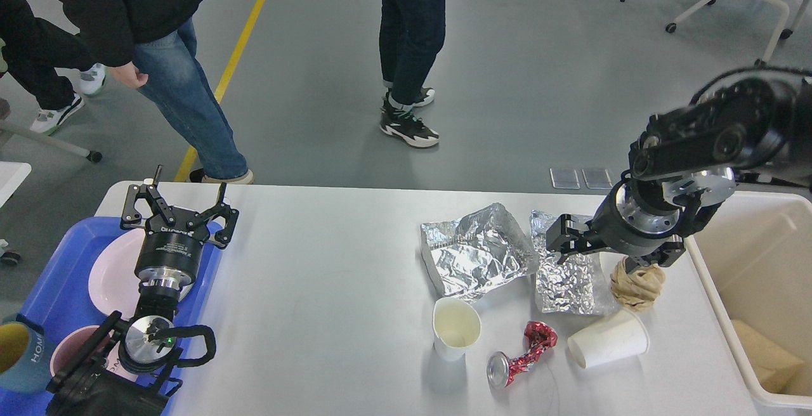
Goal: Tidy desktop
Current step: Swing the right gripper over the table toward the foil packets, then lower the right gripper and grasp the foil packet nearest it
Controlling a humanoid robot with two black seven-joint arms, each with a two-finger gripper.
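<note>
The white desktop (330, 276) carries litter on its right half: two crumpled foil sheets (476, 251) (564, 273), an upright paper cup (455, 327), a paper cup on its side (608, 338), a crushed red can (520, 356) and a brown paper wad (637, 286). My right gripper (614, 257) is open and points down, high over the wad and the right foil sheet, with one finger on each side. My left gripper (179, 199) is open and empty over a pink plate (108, 276).
A blue tray (57, 289) at the left edge holds the plate, a pink bowl (70, 346) and a blue mug (19, 352). A cream bin (717, 314) with brown paper inside stands at the right edge. People stand beyond the far edge.
</note>
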